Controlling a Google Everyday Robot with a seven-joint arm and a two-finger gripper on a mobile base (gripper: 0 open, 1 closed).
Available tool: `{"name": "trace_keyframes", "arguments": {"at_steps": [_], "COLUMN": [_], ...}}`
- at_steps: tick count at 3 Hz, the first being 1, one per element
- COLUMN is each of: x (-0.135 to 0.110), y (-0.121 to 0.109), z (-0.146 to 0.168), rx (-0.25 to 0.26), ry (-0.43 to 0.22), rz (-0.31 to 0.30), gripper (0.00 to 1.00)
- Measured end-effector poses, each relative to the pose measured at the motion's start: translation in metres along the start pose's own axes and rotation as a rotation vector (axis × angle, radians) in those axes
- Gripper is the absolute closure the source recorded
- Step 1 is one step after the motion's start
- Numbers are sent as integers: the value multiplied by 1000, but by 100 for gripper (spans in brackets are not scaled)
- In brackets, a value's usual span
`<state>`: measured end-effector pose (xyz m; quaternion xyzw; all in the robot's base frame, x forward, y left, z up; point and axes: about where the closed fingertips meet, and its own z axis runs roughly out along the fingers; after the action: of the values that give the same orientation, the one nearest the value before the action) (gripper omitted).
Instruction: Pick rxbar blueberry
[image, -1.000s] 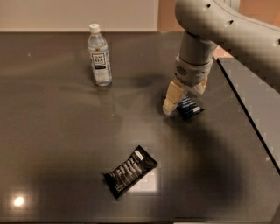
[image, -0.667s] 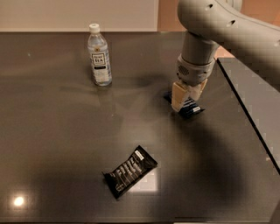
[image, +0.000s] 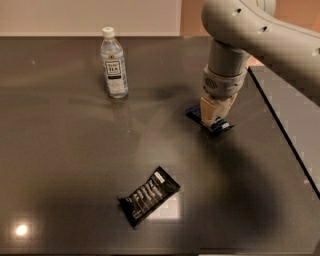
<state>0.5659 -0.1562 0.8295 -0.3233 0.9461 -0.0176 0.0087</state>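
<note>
In the camera view the gripper (image: 216, 114) hangs straight down from the grey arm, its cream tip right on top of the blue snack bar (image: 223, 125). The bar lies flat on the dark table (image: 65, 150), one corner sticking out to the left of the tip and one end to the lower right. The gripper is nearly shut and still closing on the bar. A black bar (image: 149, 195) lies well apart, nearer the camera and to the left. A water bottle (image: 114, 65) stands upright far off to the left.
</note>
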Motion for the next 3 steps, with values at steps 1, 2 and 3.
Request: {"name": "trace_keyframes", "arguments": {"at_steps": [1,2,3], "x": [2,2,-2], "y": [0,1,9], "z": [-6,-23,-53], "rx": [14,12,12], "ry": [-9,-52,-120], "rz": [-15,-34,-81], "gripper": [100,100,100]}}
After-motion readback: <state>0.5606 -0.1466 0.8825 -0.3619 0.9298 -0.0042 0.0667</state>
